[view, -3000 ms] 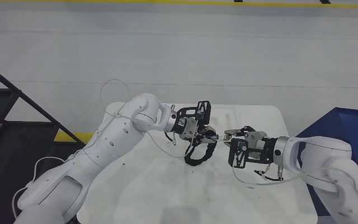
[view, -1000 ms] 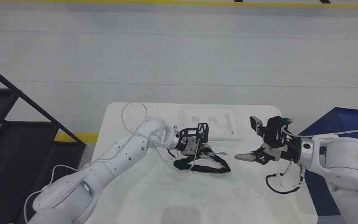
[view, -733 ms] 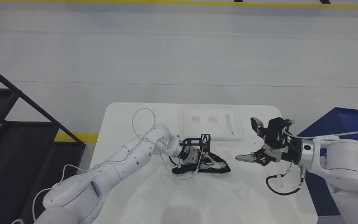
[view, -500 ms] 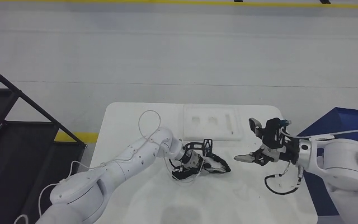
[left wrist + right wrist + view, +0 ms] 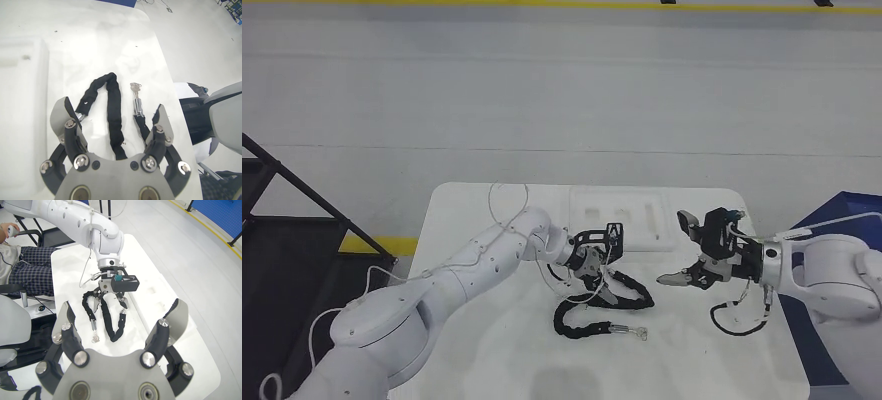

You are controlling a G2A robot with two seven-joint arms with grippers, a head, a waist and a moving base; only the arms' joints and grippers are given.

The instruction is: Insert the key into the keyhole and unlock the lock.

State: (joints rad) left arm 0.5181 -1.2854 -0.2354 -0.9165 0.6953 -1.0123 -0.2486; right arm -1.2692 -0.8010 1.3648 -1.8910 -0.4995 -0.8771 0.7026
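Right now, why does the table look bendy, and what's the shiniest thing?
Left wrist view: the table edge curves, probably because of the wide lens; the lock barrel and key glint brightest. Right wrist view: the edge bows too. Top view: the edges look nearly straight.

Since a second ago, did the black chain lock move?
Yes. The chain lock uncurled, and its key now lies farther from the white foam tray.
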